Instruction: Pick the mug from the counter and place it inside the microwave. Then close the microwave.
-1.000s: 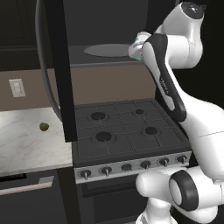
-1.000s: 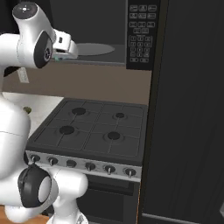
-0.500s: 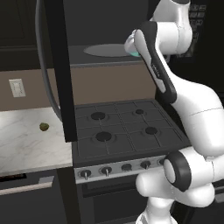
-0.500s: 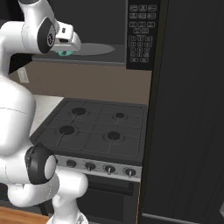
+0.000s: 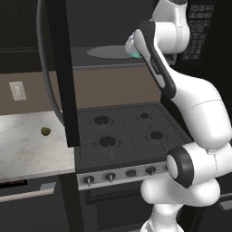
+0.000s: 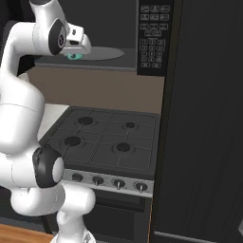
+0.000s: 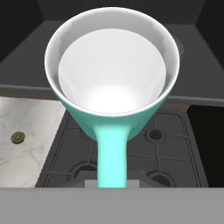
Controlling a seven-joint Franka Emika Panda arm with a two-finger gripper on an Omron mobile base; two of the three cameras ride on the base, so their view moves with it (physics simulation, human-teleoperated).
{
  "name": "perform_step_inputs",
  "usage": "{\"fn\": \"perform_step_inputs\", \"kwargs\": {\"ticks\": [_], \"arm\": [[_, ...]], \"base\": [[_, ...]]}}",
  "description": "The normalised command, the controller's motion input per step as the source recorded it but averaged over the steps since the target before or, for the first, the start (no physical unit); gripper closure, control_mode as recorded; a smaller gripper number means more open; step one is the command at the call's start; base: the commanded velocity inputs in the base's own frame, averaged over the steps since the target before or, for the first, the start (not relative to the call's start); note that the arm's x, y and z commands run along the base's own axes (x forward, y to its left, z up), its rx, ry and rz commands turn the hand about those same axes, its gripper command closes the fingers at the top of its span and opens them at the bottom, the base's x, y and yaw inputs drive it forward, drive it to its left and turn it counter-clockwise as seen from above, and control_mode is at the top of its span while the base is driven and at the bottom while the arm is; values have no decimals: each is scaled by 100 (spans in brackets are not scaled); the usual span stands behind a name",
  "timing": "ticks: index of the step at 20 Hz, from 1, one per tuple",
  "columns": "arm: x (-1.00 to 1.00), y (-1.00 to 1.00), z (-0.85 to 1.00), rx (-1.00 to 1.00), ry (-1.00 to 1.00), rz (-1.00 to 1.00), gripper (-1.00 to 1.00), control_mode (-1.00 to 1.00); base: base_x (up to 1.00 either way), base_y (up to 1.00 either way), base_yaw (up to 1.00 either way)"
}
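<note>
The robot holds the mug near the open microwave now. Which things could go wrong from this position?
1. The mug is held by its handle alone, with the gripper shut on it; it may tilt or slip before it reaches the turntable.
2. It hangs over the stovetop, so a drop could land on the burners.
3. The microwave door stands open beside the arm; a wide swing might strike it.

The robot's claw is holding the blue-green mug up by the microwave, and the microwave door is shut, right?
Not quite. The claw does hold the mug up by the microwave, but the door is open. The left base view shows it swung out over the stove.
</note>
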Motion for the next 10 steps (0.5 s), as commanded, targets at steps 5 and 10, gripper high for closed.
{"fn": "perform_step_inputs", "kwargs": {"ticks": [5, 10], "arm": [[31, 11, -3, 0, 0, 0, 100, -100], [33, 8, -5, 0, -1, 0, 100, -100]], "base": [[0, 0, 0], [0, 0, 0]]}}
